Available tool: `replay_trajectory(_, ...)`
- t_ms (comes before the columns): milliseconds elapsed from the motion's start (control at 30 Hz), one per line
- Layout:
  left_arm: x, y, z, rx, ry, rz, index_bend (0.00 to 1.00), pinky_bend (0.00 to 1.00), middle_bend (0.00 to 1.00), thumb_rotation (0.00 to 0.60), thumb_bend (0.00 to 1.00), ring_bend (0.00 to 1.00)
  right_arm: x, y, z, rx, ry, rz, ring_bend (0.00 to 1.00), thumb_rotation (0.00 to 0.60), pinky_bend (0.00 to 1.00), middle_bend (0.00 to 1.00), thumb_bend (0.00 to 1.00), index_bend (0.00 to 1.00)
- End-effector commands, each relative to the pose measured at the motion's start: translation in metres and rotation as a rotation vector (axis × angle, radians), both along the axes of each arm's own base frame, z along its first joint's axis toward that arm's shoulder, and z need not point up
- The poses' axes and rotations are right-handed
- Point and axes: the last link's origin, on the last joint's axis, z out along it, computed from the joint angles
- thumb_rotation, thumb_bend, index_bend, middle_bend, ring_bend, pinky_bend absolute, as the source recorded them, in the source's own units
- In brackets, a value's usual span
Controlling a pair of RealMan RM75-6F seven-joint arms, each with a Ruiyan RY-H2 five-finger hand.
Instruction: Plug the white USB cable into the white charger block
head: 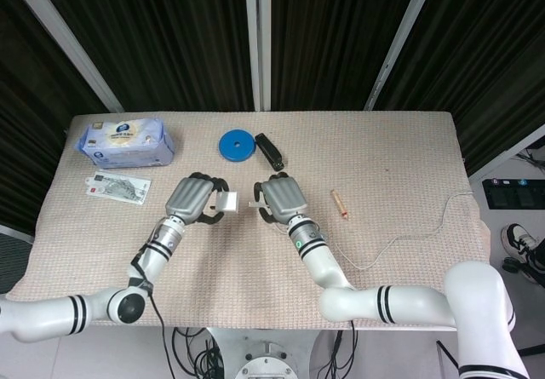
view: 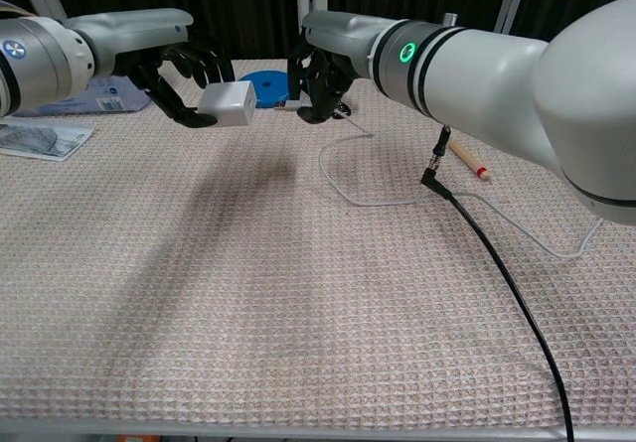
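Here the left hand (view: 184, 74) grips the white charger block (view: 227, 104) above the table (head: 409, 166), fingers wrapped round its far and left faces so the face toward the plug stays bare. The right hand (view: 320, 79) pinches the plug end of the white USB cable (view: 348, 179), the metal tip poking out to the left, near the block but not yet touching it. In the head view the two hands sit close together at the middle of the cloth, the block (head: 226, 200) just left of the plug. The block looks small, light and rigid, with smooth plastic sides that could slip or twist under a sideways push, so a firm hold across its flat faces seems best, well clear of the port. The cable is thin and limp; it trails off the right hand, loops across the cloth and runs away to the right edge, offering no stiffness of its own. Only the short hard plug body can carry an insertion force, so the hold belongs right there, close behind the metal tip. I cannot tell from either view exactly where the port sits or whether the tip is square to it. Misalignment would likely push the block round in the fingers rather than seat the plug.
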Motion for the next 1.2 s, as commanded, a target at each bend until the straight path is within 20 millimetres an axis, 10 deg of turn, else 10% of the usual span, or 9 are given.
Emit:
replay_trajectory(33,0.001,0.000,0.000,-0.003,0.001,0.000,0.54,0.22,0.54,0.600,0.36,0.28,0.002,0.000,-0.001,-0.001,-0.002,0.004,0.29,0.600,0.22,0.58,0.36,0.59)
replay_trajectory(1200,0.015,0.000,0.002,-0.047,-0.020,0.023,0.54,0.23,0.53,0.600,0.36,0.28,0.020,0.002,-0.014,-0.027,0.014,0.038,0.29,0.600,0.22,0.58,0.36,0.59)
